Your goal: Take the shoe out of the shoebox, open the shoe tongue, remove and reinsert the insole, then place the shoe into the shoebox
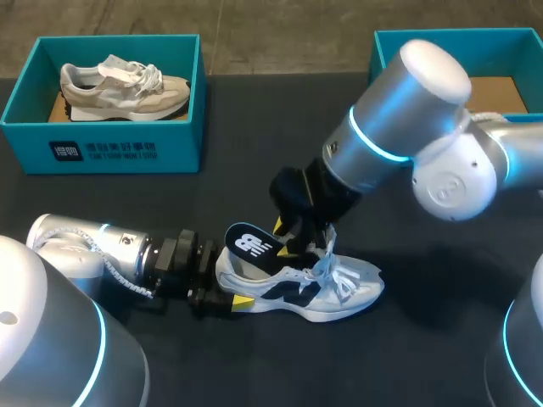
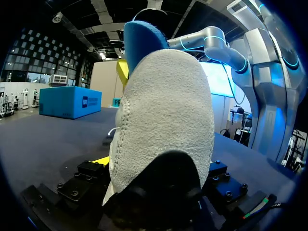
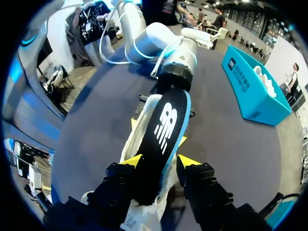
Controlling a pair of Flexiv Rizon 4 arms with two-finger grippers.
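Two sneakers are seen in the head view. A beige sneaker rests in the teal shoebox at the far left corner of the table, and a white-and-navy sneaker lies towards the near edge, about midway across. Its heel is clamped by the left gripper, and its insole, standing partly out, is pinched by the right gripper. In the left wrist view, the suede heel fills the space between the fingers. In the right wrist view, the yellow tips are pressed against both edges of the insole. The insole is judged light, thin and floppy, best held by its edges. The sneaker is judged soft, best steadied at its stiffer heel.
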